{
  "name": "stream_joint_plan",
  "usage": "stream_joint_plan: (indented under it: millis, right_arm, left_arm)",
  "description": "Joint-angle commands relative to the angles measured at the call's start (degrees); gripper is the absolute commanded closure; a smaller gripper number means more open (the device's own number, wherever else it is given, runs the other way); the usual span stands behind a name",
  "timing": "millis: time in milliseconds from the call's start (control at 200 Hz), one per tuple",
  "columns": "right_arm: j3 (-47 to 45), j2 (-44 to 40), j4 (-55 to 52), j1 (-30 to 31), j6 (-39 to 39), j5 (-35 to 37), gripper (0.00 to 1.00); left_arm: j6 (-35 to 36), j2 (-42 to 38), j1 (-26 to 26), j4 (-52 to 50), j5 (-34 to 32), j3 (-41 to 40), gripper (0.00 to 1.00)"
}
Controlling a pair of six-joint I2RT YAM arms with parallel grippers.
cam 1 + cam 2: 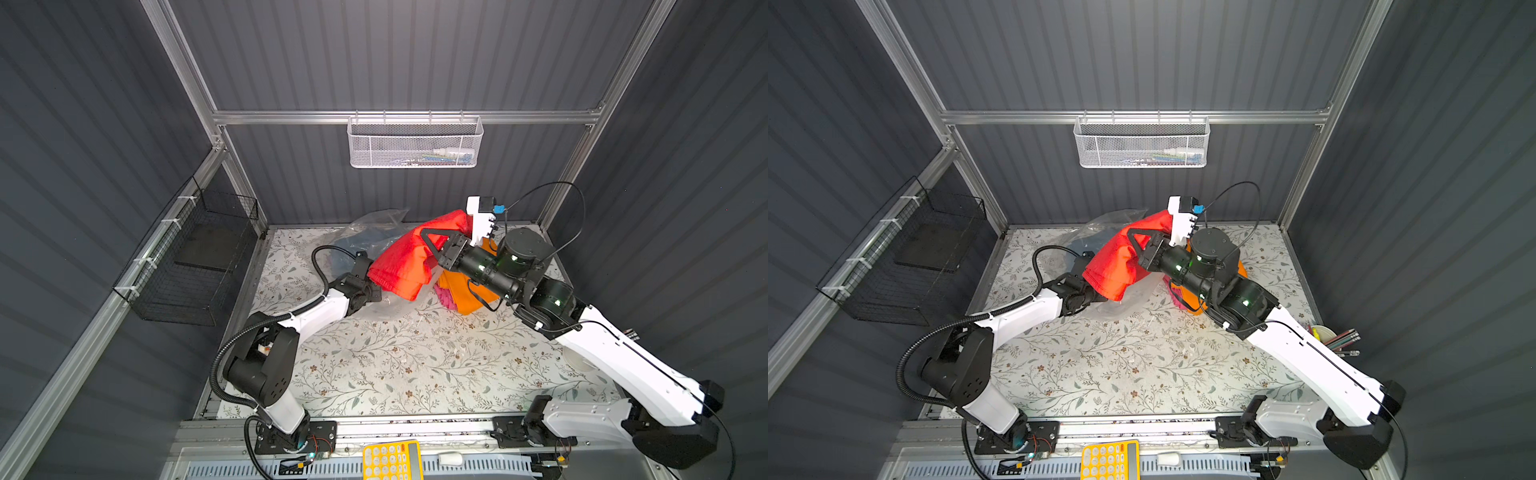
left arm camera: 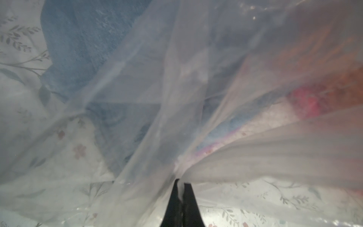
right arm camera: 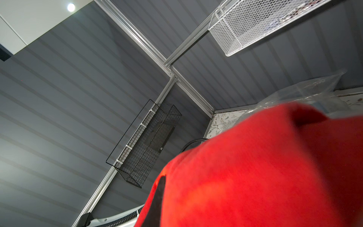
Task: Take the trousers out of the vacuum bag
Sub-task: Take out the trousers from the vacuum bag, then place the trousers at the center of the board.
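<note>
Red trousers [image 1: 403, 266]: hung clamped in right gripper [image 1: 430, 241], draping lower left over vacuum bag [image 1: 374, 220]; left gripper [image 2: 181, 186] pinched its film; orange trousers [image 1: 465, 295] lay lower right.

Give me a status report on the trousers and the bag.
Left jaws shut on the vacuum bag. Right jaws shut on the red trousers, held aloft. Blue denim trousers inside the bag. Red cloth overhangs the left arm.

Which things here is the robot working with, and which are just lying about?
In the job:
red trousers, held up by the right gripper
vacuum bag, pinched by the left gripper
orange trousers
pink trousers
denim trousers

Just lying about:
white mesh basket
black wire basket
yellow calculator
pencil cup
</note>
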Motion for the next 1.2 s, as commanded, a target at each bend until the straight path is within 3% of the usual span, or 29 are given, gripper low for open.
stream_joint_plan:
  millis: [0, 405, 735, 900, 1196]
  right_arm:
    - [6.46, -2.20, 12.70, -0.12, -3.49, -0.90, 1.00]
    - [9.47, -7.50, 10.40, -0.17, -10.77, 4.28, 1.00]
    - [9.54, -13.53, -3.20, -2.10, -16.50, 12.87, 1.00]
    - [5.80, -18.74, -11.36, -4.50, -16.25, 18.58, 1.00]
    - [-4.66, -28.61, -27.15, -5.79, -7.59, 23.72, 1.00]
  left_arm:
    - [0.38, 1.41, -0.05, -2.35, -0.29, 0.63, 1.00]
    - [0.34, 2.60, -0.05, -2.43, -0.79, 0.66, 1.00]
    - [1.17, 2.67, 0.85, -3.57, -3.30, 0.14, 1.00]
    - [2.15, 0.39, 2.76, -4.25, -4.32, -0.77, 1.00]
    - [3.92, -2.76, 9.94, -4.72, -2.34, -1.16, 1.00]
